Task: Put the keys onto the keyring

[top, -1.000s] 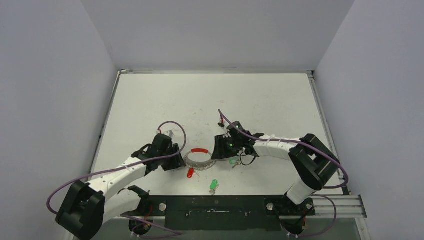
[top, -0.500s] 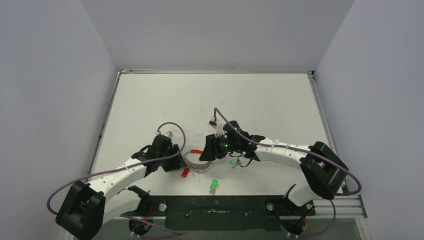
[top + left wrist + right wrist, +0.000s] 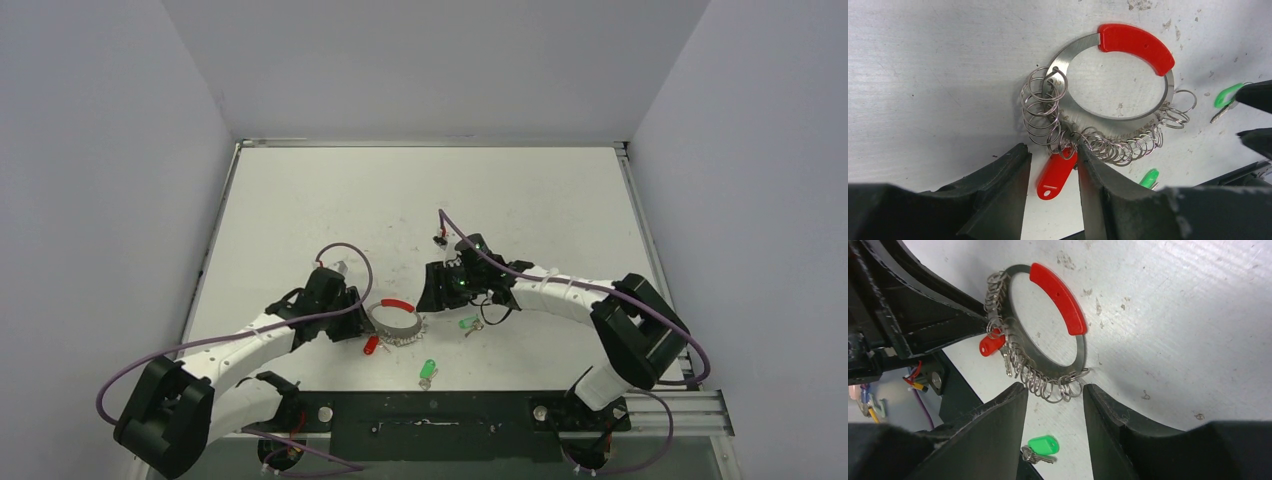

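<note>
Your desk (image 3: 520, 190) carries everything. Your left tool (image 3: 1050, 150) stands half apart, astride a red tag (image 3: 1055, 172) at the edge of the keyring (image 3: 1120, 119), with one finger touching the coils. Your right tool (image 3: 1054, 387) gapes at the ring's opposite side, gripping nothing. The keyring lies flat between them. One key (image 3: 467, 323) lies loose by the right tool, and the other key (image 3: 428, 370) lies nearer the bases.
</note>
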Tool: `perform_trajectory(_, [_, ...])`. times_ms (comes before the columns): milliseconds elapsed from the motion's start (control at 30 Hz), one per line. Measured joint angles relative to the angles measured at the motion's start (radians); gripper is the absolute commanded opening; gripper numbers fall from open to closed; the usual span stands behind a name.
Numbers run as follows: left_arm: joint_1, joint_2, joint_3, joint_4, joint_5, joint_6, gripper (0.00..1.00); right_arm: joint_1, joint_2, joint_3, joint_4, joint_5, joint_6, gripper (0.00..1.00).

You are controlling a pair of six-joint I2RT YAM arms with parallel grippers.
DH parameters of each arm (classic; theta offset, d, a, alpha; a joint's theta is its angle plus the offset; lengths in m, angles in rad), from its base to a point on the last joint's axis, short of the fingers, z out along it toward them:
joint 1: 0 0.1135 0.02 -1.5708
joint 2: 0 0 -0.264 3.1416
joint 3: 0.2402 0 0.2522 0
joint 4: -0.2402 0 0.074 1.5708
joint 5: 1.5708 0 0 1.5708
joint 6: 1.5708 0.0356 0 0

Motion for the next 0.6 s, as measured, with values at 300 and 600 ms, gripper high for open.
perform_trajectory(300, [0.000, 0.018, 0.016, -0.009, -0.002, 0.005, 0.38, 0.078, 0.089, 0.000, -0.026, 0.013, -0.011, 0.36])
perform_trajectory(600, [0.000, -0.003, 0.021, -0.058, -0.024, 0.017, 0.39, 0.095, 0.097, 0.005, -0.085, 0.099, -0.079, 0.05])
